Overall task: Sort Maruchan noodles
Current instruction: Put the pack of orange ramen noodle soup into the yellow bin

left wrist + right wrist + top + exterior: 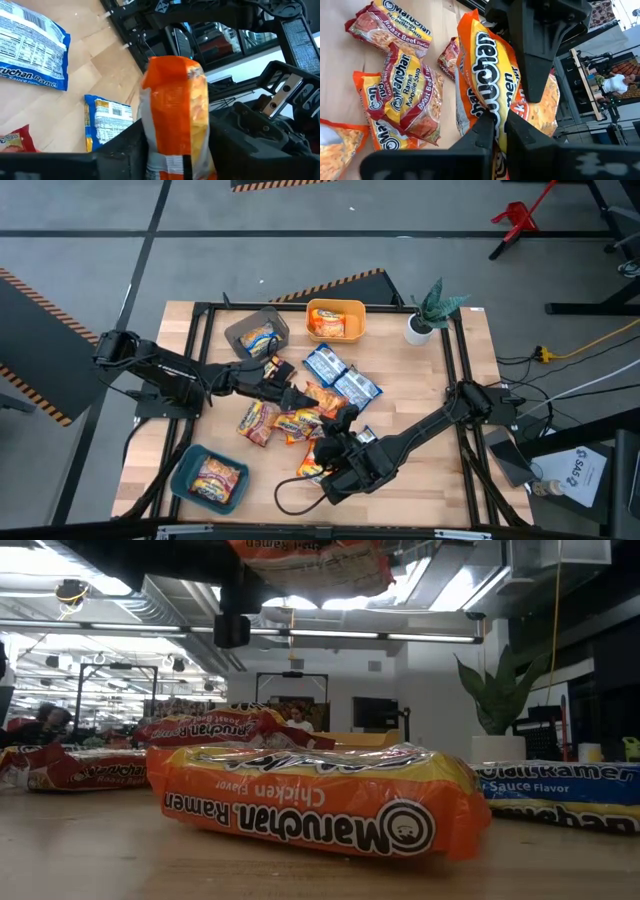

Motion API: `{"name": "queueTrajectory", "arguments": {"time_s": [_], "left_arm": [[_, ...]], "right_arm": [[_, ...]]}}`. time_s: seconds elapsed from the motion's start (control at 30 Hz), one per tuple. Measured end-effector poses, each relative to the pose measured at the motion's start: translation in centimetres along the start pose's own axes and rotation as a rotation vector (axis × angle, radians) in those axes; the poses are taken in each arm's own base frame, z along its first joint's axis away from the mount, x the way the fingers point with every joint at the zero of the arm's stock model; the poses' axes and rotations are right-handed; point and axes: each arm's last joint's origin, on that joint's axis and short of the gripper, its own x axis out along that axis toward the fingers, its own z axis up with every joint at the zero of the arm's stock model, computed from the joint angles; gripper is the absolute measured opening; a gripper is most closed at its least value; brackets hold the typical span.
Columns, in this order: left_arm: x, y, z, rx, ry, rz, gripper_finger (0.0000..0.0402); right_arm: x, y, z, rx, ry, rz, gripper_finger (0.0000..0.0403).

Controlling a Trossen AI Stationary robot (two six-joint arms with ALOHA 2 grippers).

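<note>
Over the middle of the table, an orange packet (482, 65) of the Maruchan noodles hangs clear of the wood with both arms on it. The right gripper (499, 132) is clamped on one end and the left gripper (172, 150) is pinched on the other, so neither jaw pair is free. The main risk, as I judge it, is the shared grip: if the arms draw apart before one lets go, the crinkly wrapper could tear or the noodle block inside could crack. If both ease off together, the packet drops back onto the heap below. A thin edge grip could also let it slip and swing. On the wood beneath lie red beef packets (257, 421) toward eight o'clock, and another orange packet (312, 468) at six o'clock. Two blue packets (340, 377) sit just past centre toward one o'clock — right on the line to the orange bin (336, 306) at twelve o'clock, which already holds orange packets. The grey bin (240, 330) stands at eleven o'clock, the teal bin (185, 470) at seven with a red packet inside, and a potted plant (420, 328) at two. The meeting arms themselves crowd the centre — whichever carries on must clear the other first.
</note>
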Motion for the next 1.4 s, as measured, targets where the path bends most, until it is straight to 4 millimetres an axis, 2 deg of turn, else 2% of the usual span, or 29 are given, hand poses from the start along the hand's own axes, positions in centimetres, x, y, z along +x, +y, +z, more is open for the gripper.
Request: {"name": "queueTrajectory", "arguments": {"time_s": [0.17, 0.5, 0.63, 0.77, 0.97, 1.1, 1.27, 1.4], "left_arm": [[0.0, 0.0, 0.0, 0.003, -0.007, 0.004, 0.0140], [0.0, 0.1, 0.3, 0.034, -0.078, 0.033, 0.0135], [-0.1, 0.4, 1.0, 0.043, -0.106, 0.046, 0.0135], [-0.2, 1.0, 2.4, 0.051, -0.159, 0.073, 0.0134], [-1.4, 3.3, 7.1, 0.094, -0.310, 0.159, 0.0134], [-3.1, 5.3, 11.1, 0.100, -0.428, 0.224, 0.0134], [-4.7, 6.8, 16.1, 0.102, -0.485, 0.237, 0.0134], [-3.8, 7.7, 19.7, 0.105, -0.424, 0.208, 0.0134]], "right_arm": [[0.1, 0.2, 0.1, 0.022, 0.010, 0.071, 0.0049], [-0.4, 0.7, 0.1, 0.078, 0.025, 0.157, 0.0174], [-1.9, 1.5, -0.3, 0.095, 0.011, 0.168, 0.0196], [-4.6, 1.7, -1.3, 0.145, 0.011, 0.163, 0.0193], [-9.6, 0.6, -4.1, 0.319, 0.080, 0.151, 0.0179], [-11.6, 0.8, -5.6, 0.385, 0.096, 0.129, 0.0177], [-11.7, 1.0, -5.9, 0.422, 0.109, 0.135, 0.0176], [-11.2, 0.9, -5.7, 0.430, 0.136, 0.137, 0.0176]]}}
